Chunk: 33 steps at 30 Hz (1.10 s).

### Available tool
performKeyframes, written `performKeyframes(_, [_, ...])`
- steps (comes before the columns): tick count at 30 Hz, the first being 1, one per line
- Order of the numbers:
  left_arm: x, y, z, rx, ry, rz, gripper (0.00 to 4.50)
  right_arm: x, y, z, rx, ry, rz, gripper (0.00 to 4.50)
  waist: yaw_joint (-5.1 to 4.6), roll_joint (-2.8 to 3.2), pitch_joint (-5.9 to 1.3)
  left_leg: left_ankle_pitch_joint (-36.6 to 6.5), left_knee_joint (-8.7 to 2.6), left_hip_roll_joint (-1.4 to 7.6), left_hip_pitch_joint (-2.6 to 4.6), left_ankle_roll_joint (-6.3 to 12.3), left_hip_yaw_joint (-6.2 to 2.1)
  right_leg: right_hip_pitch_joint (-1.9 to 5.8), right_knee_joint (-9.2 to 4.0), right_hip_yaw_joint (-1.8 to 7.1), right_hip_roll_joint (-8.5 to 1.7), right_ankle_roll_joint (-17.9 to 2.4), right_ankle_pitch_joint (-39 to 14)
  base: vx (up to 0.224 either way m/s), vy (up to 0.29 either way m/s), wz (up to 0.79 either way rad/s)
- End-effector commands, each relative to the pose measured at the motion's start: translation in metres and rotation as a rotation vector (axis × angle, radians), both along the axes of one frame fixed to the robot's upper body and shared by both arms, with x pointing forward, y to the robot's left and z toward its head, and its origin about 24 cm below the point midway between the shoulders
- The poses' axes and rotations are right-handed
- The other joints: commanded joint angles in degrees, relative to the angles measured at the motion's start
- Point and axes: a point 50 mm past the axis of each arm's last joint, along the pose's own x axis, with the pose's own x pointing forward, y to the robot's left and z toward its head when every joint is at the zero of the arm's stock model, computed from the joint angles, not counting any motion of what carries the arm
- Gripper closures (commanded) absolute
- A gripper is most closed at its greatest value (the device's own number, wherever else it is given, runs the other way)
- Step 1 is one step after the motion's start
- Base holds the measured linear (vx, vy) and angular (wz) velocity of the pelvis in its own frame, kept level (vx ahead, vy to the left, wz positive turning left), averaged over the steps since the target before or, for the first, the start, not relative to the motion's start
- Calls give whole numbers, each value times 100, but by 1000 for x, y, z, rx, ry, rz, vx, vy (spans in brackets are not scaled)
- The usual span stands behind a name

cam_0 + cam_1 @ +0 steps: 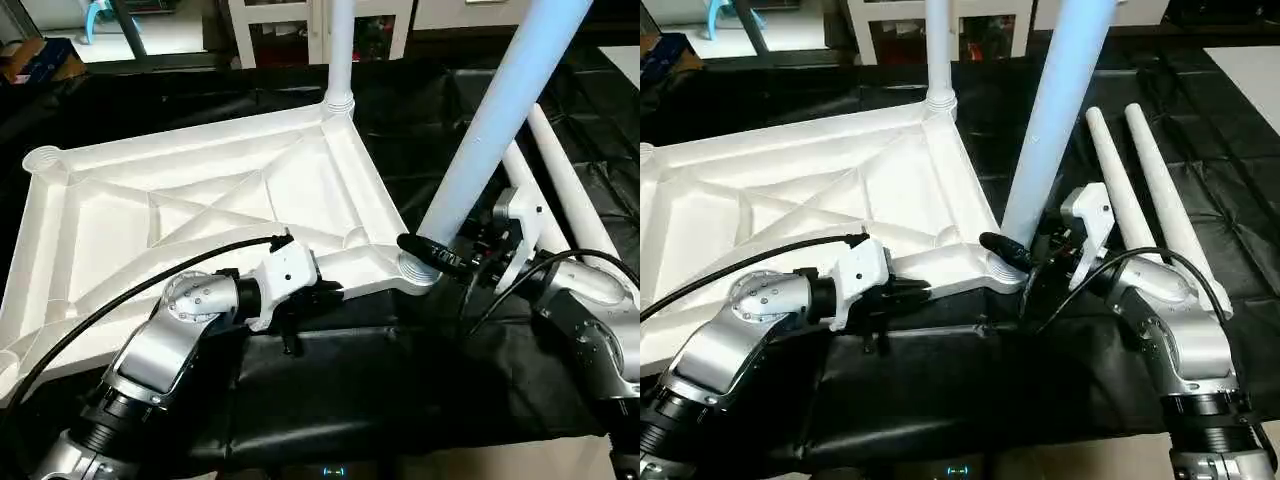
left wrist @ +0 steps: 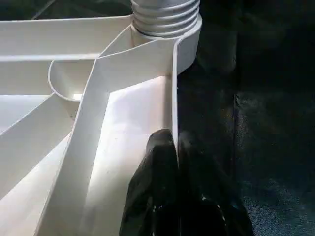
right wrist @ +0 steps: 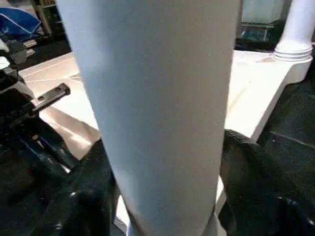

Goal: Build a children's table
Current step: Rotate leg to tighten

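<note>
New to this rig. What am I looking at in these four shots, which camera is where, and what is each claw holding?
It is a humanoid robot with two silver arms, each ending in a claw of two black fingers. Two pictures come from the cameras in its head, looking down at the work; the other two come from cameras on each wrist.

On a black sheet lies a white plastic table top, upside down, ribs showing. One leg already stands in the far corner socket. Two spare legs lie on the sheet on the robot's right.

The left gripper is shut on the rim of the top, steadying it. The right gripper has a finger on either side of a second leg, which stands in the near corner socket.
</note>
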Motion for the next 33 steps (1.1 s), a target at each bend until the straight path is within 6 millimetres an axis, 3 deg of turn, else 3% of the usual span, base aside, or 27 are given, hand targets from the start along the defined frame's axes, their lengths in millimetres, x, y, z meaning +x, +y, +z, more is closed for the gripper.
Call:
performKeyframes(1, [-6, 7, -11, 3, 54, -3, 450, 0, -16, 13, 29, -47, -76, 192, -7, -109, -401, -657, -295, 91, 96, 728, 9, 359, -256, 32, -63, -1575, -449, 0, 0, 0])
performKeyframes(7, [-6, 3, -15, 26, 59, 1, 450, 10, -10, -3, -22, 6, -218, 238, -23, -95, -411, -636, -291, 84, 89, 678, 5, 358, -251, 25, -60, -1561, -497, 0, 0, 0])
performKeyframes(8, [-4, -2, -18, 51, 59, 20, 450, 19, -7, -14, -44, 52, -353, 242, -38, -99, -402, -694, -297, 81, 83, 623, 5, 348, -263, 25, -60, -1526, -632, 0, 0, 0])
performKeyframes(10, [-1, -9, -21, 76, 56, 50, 450, 28, -6, -25, -41, 110, -498, 245, -93, -79, -396, -835, -314, 61, 79, 438, 2, 335, -301, 20, -62, -1446, -1018, 0, 0, 0])
performKeyframes(11, [2, -17, -22, 72, 54, 77, 450, 33, -5, -37, -58, 166, -628, 248, -125, -97, -408, -950, -315, 61, 95, 335, -4, 334, -313, 26, -67, -1379, -1223, 0, 0, 0])
performKeyframes(12, [5, -32, -21, 54, 50, 98, 450, 38, 1, -50, -66, 216, -746, 248, -167, -74, -381, -1013, -335, 65, 84, 209, -3, 299, -342, 28, -63, -1315, -1427, -56, 2, 0])
performKeyframes(13, [6, -40, -20, 44, 48, 103, 450, 40, 6, -56, -64, 233, -788, 251, -177, -55, -381, -1259, -361, 48, 103, 35, -22, 282, -377, 9, -56, -1186, -1801, 0, 0, 0])
performKeyframes(14, [7, -48, -19, 37, 44, 104, 450, 42, 11, -60, -56, 242, -835, 251, -186, -65, -389, -1394, -368, 56, 115, -24, -27, 278, -389, 14, -60, -1128, -1910, 0, 0, 0])
performKeyframes(18, [5, -84, -11, -28, 33, 54, 450, 52, 56, -68, 10, 270, -818, 254, -220, -93, -395, -2102, -415, 36, 116, -226, -66, 218, -444, 1, -34, -752, -2315, 0, 0, 0])
performKeyframes(21, [7, -83, -9, -30, 21, 61, 450, 55, 66, -63, 33, 244, -751, 254, -243, -148, -384, -2455, -435, 28, 111, -203, -89, 197, -483, -17, -16, -552, -2498, 0, 0, 0])
performKeyframes(23, [12, -67, -10, -6, 3, 80, 450, 54, 65, -44, 50, 149, -593, 254, -242, -159, -382, -2479, -437, 31, 101, -143, -94, 196, -486, -12, -13, -497, -2476, 0, 0, 0])
performKeyframes(24, [13, -52, -11, 6, -7, 76, 450, 49, 56, -30, 45, 65, -498, 198, -222, -159, -400, -2385, -436, 36, 89, -78, -100, 226, -478, -10, -14, -493, -2314, 0, 0, 0])
performKeyframes(29, [10, -19, -14, 32, -4, 63, 450, 34, 22, -2, 35, -43, -320, 166, -134, -163, -435, -1675, -389, 70, 80, 240, -35, 280, -405, 28, -30, -942, -1381, 0, 0, 0])
performKeyframes(30, [8, -11, -13, 30, 7, 59, 450, 26, 12, 4, 11, -60, -246, 153, -91, -166, -443, -1461, -370, 83, 97, 355, -21, 305, -371, 25, -24, -1083, -1025, 54, -5, 5])
performKeyframes(33, [6, 1, -12, 29, 17, 62, 450, 14, -6, 12, -56, -67, -153, 133, -52, -135, -459, -637, -306, 77, 48, 652, -9, 367, -236, 22, -28, -1472, 4, 56, 4, 1])
